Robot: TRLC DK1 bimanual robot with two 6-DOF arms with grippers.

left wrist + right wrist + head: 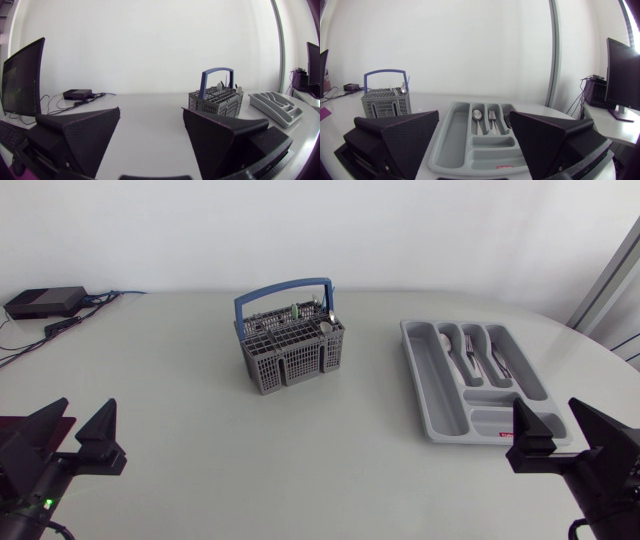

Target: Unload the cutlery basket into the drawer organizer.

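A grey cutlery basket with a blue handle stands at the table's middle back, with a few pieces of cutlery sticking up in it. It also shows far ahead of my left gripper as the basket. The grey drawer organizer lies at the right, with a spoon and forks in its far compartments. My left gripper rests open and empty at the near left. My right gripper is open and empty at the near right, just before the organizer, with the basket far off beside it.
A small black box with cables lies at the table's back left corner. The table edge curves away at the right behind the organizer.
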